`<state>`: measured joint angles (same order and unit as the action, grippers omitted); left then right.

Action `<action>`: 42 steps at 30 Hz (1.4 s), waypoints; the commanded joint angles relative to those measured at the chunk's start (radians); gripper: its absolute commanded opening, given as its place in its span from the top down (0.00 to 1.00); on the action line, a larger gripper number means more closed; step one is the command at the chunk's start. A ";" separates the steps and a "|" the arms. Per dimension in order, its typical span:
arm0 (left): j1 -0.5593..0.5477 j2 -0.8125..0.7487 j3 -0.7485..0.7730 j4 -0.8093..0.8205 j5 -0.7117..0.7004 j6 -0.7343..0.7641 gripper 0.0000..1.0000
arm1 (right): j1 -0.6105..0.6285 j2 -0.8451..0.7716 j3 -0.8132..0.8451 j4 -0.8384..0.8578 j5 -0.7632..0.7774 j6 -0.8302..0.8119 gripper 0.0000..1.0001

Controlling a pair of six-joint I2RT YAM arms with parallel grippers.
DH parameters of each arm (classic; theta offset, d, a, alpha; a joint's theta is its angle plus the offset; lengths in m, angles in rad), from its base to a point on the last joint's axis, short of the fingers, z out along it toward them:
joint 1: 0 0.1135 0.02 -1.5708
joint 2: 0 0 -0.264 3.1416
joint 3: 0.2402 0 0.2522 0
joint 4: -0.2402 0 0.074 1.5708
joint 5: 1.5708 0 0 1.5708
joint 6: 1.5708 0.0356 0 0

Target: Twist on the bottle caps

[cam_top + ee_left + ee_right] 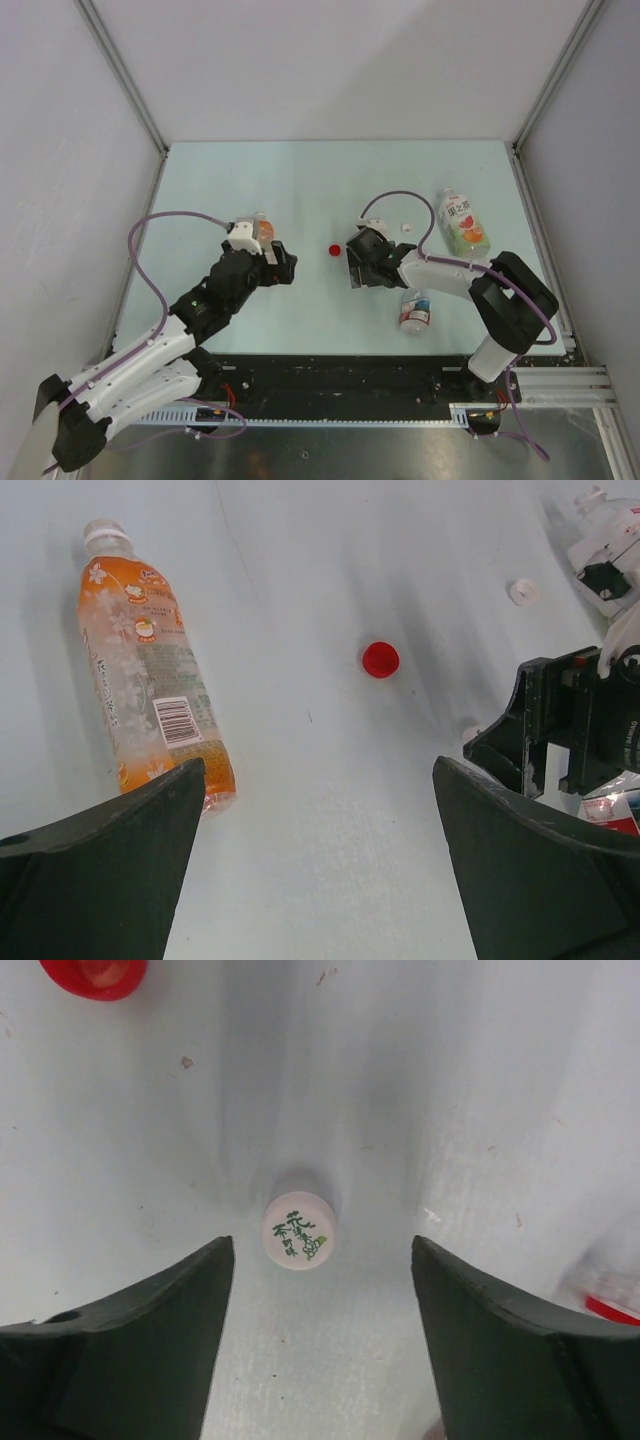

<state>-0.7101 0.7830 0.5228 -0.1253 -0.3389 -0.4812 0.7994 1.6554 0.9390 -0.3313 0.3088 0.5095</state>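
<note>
The pale tabletop carries everything. The left hand hovers toward the left edge, its fingers spread wide and holding nothing. The right hand is low over the middle of the tabletop, also wide open and empty, its fingers on either side of a cap without touching it.

All three bottles lie on their sides. The white-label bottle is close to the right edge. The orange-drink bottle is toward the left edge, just beyond the left hand. The red-and-white-label bottle lies near the near edge, right of the middle.

The red cap sits at the middle of the tabletop. A plain white cap rests between it and the white-label bottle. The printed white cap lies flat between the right fingers, nearer to one of them than to the other.

The step in hand looks like picking up that printed cap. To do it well, the right hand should shift sideways until the cap sits midway between the fingers, so that closing does not push it aside. The fingertips should come almost down to the tabletop, because so low a cap gives little wall to pinch. The hand should close gently on the rim and lift straight up, which keeps the cap level and its open side down for threading. The left hand is well placed to take the orange-drink bottle and stand it upright.
</note>
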 commanded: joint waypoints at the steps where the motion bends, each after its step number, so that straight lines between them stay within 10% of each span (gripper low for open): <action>1: 0.006 -0.030 0.051 -0.005 -0.034 -0.009 0.01 | 0.003 -0.077 0.077 -0.023 0.077 -0.063 0.20; 5: 0.006 -0.048 0.054 -0.008 -0.014 -0.013 0.01 | -0.029 -0.151 0.129 -0.010 0.176 -0.173 0.02; 20: 0.006 -0.043 0.064 -0.016 0.015 0.008 0.01 | -0.513 0.062 0.450 -0.104 0.117 -0.888 0.01; 36: 0.007 0.009 0.072 -0.017 -0.026 0.021 0.00 | -0.760 0.467 0.784 -0.405 -0.215 -0.946 0.01; 42: 0.007 -0.005 0.081 -0.016 0.000 0.028 0.01 | -0.787 0.485 0.843 -0.418 -0.285 -0.862 0.32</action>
<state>-0.7101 0.7929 0.5507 -0.1604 -0.3367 -0.4706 0.0277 2.1452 1.6993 -0.6991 0.0929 -0.4183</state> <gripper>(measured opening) 0.994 0.796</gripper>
